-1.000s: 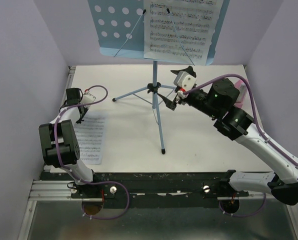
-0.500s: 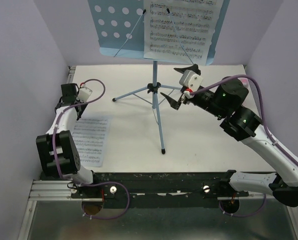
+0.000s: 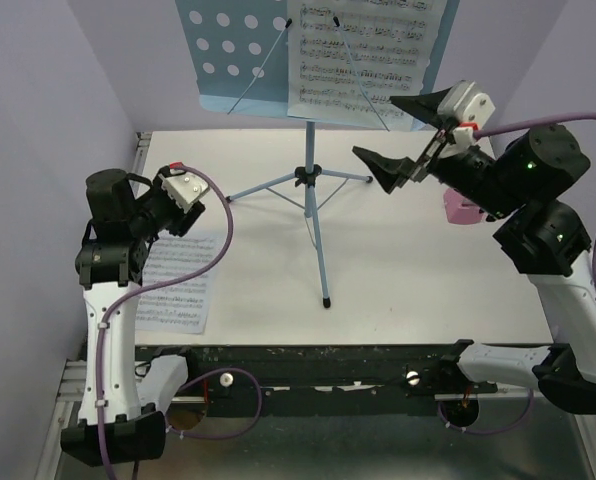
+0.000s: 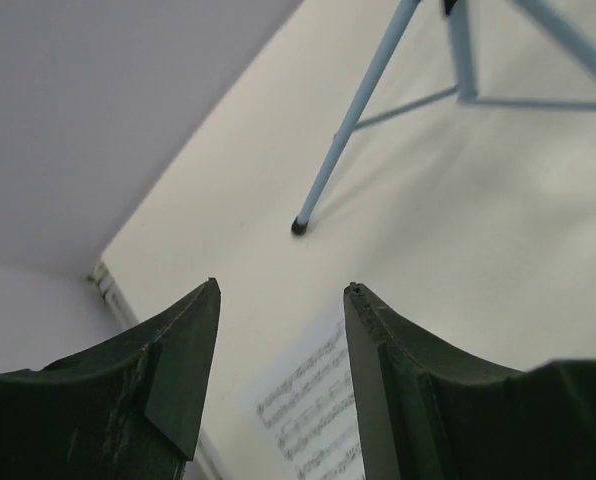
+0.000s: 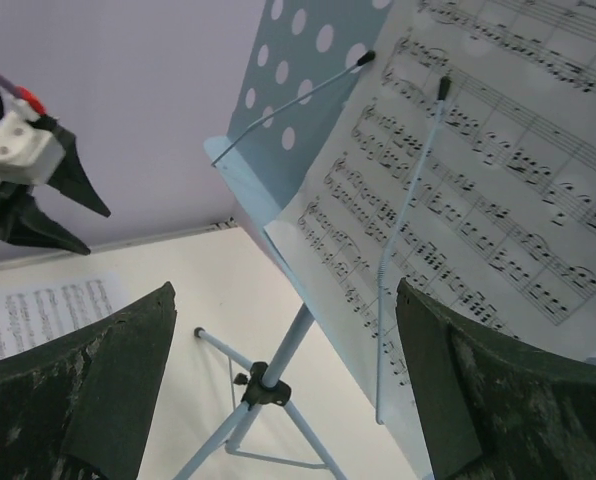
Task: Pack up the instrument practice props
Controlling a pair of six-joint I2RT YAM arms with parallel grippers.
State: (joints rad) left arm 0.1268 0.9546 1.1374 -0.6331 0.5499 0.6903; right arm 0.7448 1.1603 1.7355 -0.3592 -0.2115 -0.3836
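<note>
The light-blue music stand (image 3: 240, 62) stands at the back of the table on thin tripod legs (image 3: 319, 240). A white sheet-music page (image 3: 363, 50) rests on its punched desk behind two wire holders. Another page (image 3: 176, 285) lies flat at the table's left, also in the left wrist view (image 4: 313, 410). The pink metronome (image 3: 460, 208) sits at the right, half hidden by my right arm. My right gripper (image 3: 375, 126) is open in the air just in front of the desk's lower edge (image 5: 278, 215), holding nothing. My left gripper (image 4: 283, 286) is open and empty, raised above the flat page.
Lilac walls close in the left, right and back. A black rail (image 3: 318, 360) runs along the near edge. The stand's feet (image 4: 299, 226) spread across the middle of the tabletop (image 3: 398, 270).
My left gripper has opened and lifted off the flat page, moving a little to the right. My right gripper has risen up and to the right, level with the stand's desk, uncovering the metronome.
</note>
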